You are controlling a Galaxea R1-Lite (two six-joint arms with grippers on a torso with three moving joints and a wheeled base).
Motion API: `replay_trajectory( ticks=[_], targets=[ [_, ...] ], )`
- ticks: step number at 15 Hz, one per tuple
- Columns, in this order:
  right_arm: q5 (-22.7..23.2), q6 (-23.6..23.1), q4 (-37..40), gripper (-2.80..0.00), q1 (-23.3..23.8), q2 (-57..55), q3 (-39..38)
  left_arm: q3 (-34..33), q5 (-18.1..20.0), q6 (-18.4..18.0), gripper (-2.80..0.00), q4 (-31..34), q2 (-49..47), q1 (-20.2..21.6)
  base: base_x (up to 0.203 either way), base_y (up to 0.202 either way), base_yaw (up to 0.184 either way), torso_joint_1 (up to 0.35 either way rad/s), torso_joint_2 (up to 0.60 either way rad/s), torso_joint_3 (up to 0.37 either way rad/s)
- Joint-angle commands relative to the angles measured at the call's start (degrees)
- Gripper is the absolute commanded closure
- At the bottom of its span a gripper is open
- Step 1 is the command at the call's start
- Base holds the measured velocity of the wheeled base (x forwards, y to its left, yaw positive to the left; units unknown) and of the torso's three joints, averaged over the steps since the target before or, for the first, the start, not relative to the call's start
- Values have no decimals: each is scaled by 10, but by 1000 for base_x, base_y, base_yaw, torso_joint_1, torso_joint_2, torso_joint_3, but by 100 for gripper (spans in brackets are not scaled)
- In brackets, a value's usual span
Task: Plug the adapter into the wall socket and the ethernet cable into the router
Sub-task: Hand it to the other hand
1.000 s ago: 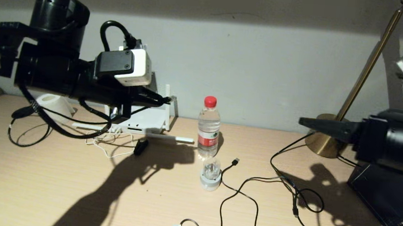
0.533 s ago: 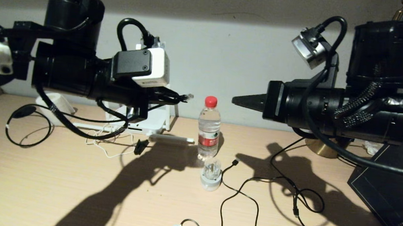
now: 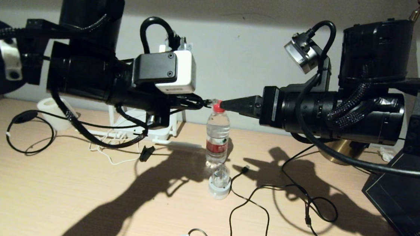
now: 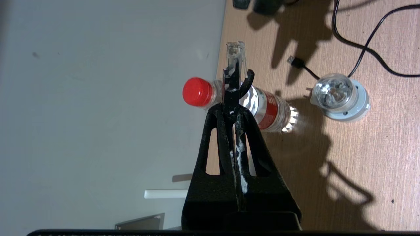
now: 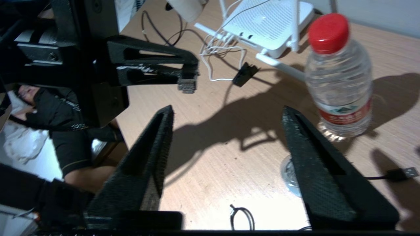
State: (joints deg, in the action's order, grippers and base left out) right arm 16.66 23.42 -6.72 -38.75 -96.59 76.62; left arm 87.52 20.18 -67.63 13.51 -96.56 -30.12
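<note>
Head view: you are holding both arms raised above the desk (image 3: pixel 39 194), tip to tip over its middle. Your left gripper (image 3: pixel 200 103) is pinching the ethernet cable (image 3: pixel 81 132) just behind its plug, the black line trailing down toward 7 o'clock. Your right gripper (image 3: pixel 229 104) is pointing in from 3 o'clock, its tip almost touching that plug — probably a handover or a regrip to line the plug up. The router (image 3: pixel 156 127) is sitting at the wall behind your left arm, partly hidden. The water bottle (image 3: pixel 217 137) is standing straight below the meeting point, and the clear-domed gadget (image 3: pixel 220 180) at 6 o'clock of it; both are crowding any low path. I cannot find the wall socket in any view.

Left wrist view: your fingers are pressed together on the cable, with the clear connector (image 4: pixel 235 55) sticking out past them at 12 o'clock. The bottle is standing right behind the tips.

Right wrist view: your fingers (image 5: pixel 151 144) are spread wide, holding nothing, and the clamped plug is hanging at 11 o'clock of the gap, not yet between them. The adapter (image 5: pixel 244 73) is lying unplugged on the desk before the router, its thin white cord (image 5: pixel 213 55) tangled there.
</note>
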Motion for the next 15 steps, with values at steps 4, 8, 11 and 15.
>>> replay_trajectory(
  ticks=[4, 8, 11, 15],
  targets=[
    [37, 6, -1, -280, -4, 18, -3, -3, 4, -3, 0, -3, 1, -3, 0, 0, 0, 0, 0, 0],
    [63, 7, -3, -280, -7, 17, -9, -10, 5, -2, 0, -28, -1, -10, 0, 0, 0, 0, 0, 0],
    [72, 16, -6, -280, -8, 14, -9, -14, 6, -1, 0, -30, -1, -15, 0, 0, 0, 0, 0, 0],
    [71, 16, -12, -280, -8, 12, -8, -32, 6, -1, 0, -50, 0, -32, 0, 0, 0, 0, 0, 0]
  ],
)
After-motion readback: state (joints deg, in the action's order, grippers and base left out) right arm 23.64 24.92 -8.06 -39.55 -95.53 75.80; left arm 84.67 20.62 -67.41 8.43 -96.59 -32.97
